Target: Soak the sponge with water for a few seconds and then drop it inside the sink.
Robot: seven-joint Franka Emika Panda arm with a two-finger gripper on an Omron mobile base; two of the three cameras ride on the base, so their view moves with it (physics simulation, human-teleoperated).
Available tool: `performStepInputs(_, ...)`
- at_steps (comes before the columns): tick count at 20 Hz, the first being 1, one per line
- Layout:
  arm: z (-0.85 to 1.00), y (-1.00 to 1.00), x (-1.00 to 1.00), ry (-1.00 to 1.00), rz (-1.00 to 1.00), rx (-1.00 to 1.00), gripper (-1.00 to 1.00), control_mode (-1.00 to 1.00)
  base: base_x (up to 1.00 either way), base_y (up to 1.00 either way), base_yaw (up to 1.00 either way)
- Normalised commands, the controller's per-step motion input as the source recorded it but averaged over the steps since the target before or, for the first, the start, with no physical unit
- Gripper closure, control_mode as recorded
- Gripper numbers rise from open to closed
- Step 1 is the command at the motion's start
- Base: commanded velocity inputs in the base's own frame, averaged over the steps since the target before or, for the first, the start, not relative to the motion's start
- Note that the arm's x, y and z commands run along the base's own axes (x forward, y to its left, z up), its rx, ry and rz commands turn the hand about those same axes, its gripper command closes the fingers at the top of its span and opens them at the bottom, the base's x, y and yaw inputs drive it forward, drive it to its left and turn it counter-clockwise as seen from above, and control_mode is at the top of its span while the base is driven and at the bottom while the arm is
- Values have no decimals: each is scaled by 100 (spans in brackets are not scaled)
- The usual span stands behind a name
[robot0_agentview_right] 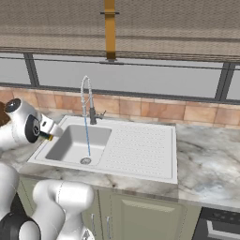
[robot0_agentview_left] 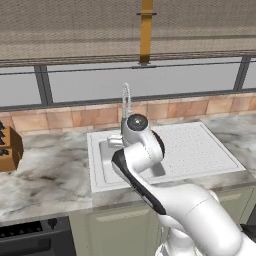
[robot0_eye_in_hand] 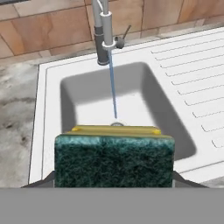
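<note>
My gripper point(robot0_eye_in_hand: 113, 179) is shut on the sponge point(robot0_eye_in_hand: 113, 159); its dark green scouring face is toward the camera and a yellow strip runs along its upper edge. The fingertips point(robot0_eye_in_hand: 46, 180) press on the sponge's two ends. The sponge hangs above the near rim of the sink point(robot0_eye_in_hand: 83, 100), short of the water point(robot0_eye_in_hand: 113, 87), a thin blue stream falling from the faucet to the drain. From the right base view, the gripper point(robot0_agentview_right: 48, 132) sits over the left rim of the sink point(robot0_agentview_right: 75, 143), left of the water point(robot0_agentview_right: 87, 133), and a bit of the yellow sponge point(robot0_agentview_right: 49, 137) peeks out.
The tall faucet point(robot0_agentview_right: 87, 101) stands at the back of the basin with a small side lever. The dotted drainboard point(robot0_agentview_right: 138, 145) lies to its right, and marble countertop point(robot0_agentview_right: 211, 159) surrounds it. A wooden knife block point(robot0_agentview_left: 9, 147) stands at the far left. My arm covers the basin in the left base view.
</note>
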Motion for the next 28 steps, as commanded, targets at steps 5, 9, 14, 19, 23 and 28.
performStepInputs(5,0,-7,4,-8,-19,0,100,-100,0,0,0)
performStepInputs(9,0,-9,7,-7,-22,0,100,-100,0,0,0)
performStepInputs(14,0,-3,11,-8,-20,0,100,-100,0,0,0)
performStepInputs(19,0,-6,5,-2,-9,0,100,-100,0,0,0)
performStepInputs(23,0,-31,11,0,0,0,100,-100,0,0,0)
performStepInputs(28,-2,-29,10,0,0,0,100,-100,0,0,0)
